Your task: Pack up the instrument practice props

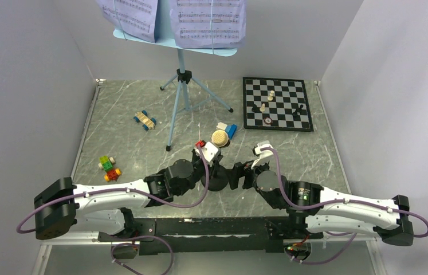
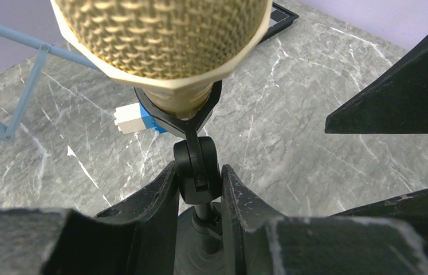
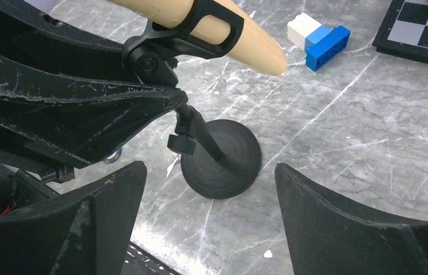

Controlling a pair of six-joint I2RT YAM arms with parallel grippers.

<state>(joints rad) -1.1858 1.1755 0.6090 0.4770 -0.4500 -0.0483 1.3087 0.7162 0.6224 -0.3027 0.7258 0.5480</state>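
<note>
The tan microphone (image 1: 219, 138) sits in the clip of the short black mic stand (image 1: 217, 182) near the table's front middle. It fills the top of the left wrist view (image 2: 163, 40). My left gripper (image 2: 197, 177) is shut on the stand's black swivel joint (image 2: 196, 163), just under the clip. My right gripper (image 3: 210, 215) is open and empty, just right of the stand's round base (image 3: 222, 160). The light-blue music stand (image 1: 178, 74) stands at the back with lavender sheet-music pages (image 1: 210, 22) on it.
A chessboard (image 1: 277, 103) with pieces lies at the back right. A blue-and-white block (image 1: 227, 129) lies just behind the microphone. A toy car (image 1: 145, 120) and coloured blocks (image 1: 109, 168) lie on the left. Walls close in both sides.
</note>
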